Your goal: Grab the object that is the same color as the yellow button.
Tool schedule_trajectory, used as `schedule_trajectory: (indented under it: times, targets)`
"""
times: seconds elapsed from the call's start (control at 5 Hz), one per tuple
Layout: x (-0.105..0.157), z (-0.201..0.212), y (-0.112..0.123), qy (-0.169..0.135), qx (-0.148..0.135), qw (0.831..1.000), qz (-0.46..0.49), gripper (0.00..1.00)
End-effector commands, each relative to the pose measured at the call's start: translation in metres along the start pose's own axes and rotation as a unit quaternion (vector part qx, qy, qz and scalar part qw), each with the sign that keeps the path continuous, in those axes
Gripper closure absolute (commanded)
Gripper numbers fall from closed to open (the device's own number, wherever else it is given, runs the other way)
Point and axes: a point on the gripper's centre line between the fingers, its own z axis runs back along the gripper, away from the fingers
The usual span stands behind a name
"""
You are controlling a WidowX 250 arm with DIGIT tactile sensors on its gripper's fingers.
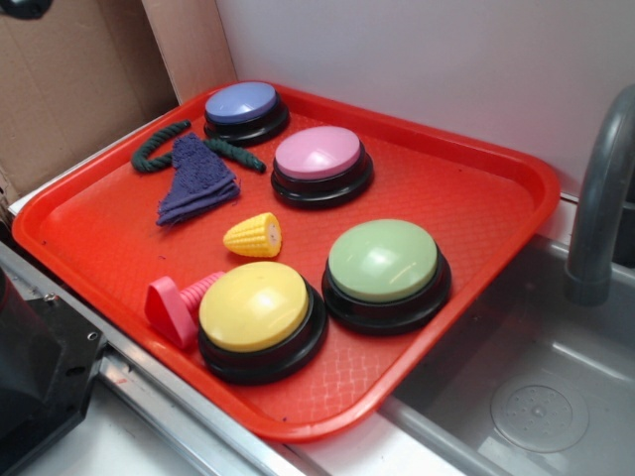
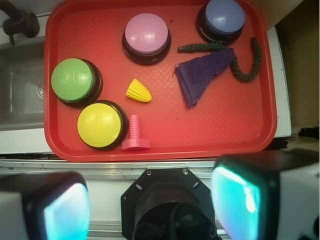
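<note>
The gripper's two cyan-lit pads (image 2: 65,212) are blurred and cut by the wrist view's lower edge. The pink plastic toy bolt (image 1: 177,305) — partly hidden in the exterior view behind the yellow domed push button (image 1: 254,305).

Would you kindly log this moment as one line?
phase: pre-approach | end effector: open, off tray | target: small yellow plastic corn piece untouched, between yellow domed button and pink domed button
</note>
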Motion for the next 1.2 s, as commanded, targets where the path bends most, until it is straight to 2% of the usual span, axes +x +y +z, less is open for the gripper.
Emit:
schedule_trajectory:
  times: [0.0, 0.2, 0.4, 0.6, 0.8, 1.0]
  targets:
    - [0.000, 0.000, 0.000, 0.000, 0.000, 1.000, 0.000, 0.00]
    - [0.005, -0.016, -0.008, -0.035, 0.016, 0.999, -0.005, 0.00]
    - [0.018, -0.046, -0.018, -0.045, 0.015, 0.999, -0.026, 0.00]
    - [0.031, -0.073, -0.020, -0.046, 0.021, 0.998, -0.036, 0.00]
    - [0.049, -0.102, -0.020, -0.055, 0.011, 0.997, -0.062, 0.00]
    - [0.061, -0.128, -0.016, -0.049, 0.004, 0.995, -0.085, 0.00]
